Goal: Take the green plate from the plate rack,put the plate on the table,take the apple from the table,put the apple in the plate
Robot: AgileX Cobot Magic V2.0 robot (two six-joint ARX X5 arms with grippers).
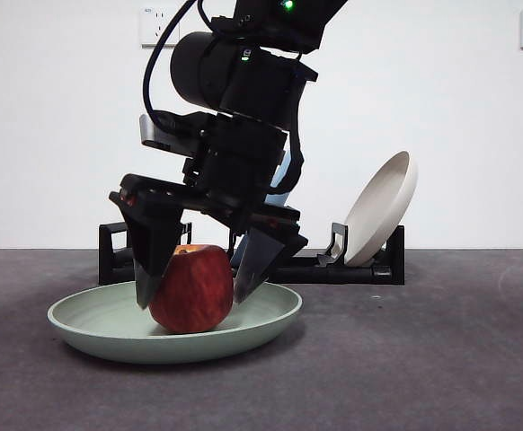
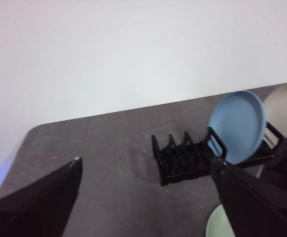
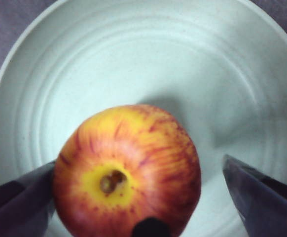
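Round red apple with yellow-orange stem patch (image 1: 191,289) resting in the wide, shallow, pale mint-green plate (image 1: 82,325), itself flat on the dark grey speckled table (image 1: 441,359). Right gripper (image 1: 198,287) straddling the fruit from above, black jaws parted: one against or just beside the apple's flank, the other standing clear with plate showing in the gap, as seen in the right wrist view (image 3: 143,197). Grip apparently released, apple (image 3: 127,170) sitting stem-up just off the plate's (image 3: 148,59) centre. Fruit directly beneath the tool, between the jaws, so the way out judged to be straight up; any sideways drift likely to nudge the apple and roll it toward the rim. Left gripper (image 2: 148,197) waiting well apart, jaws spread and empty, looking across the table (image 2: 109,163) at the long, low black plastic plate rack (image 2: 183,160), a light blue plate (image 2: 238,126) and a beige plate (image 2: 284,106) leaning in its slots. Rack (image 1: 333,265) and beige plate (image 1: 383,208) also visible behind the working arm. Task judged all but complete.
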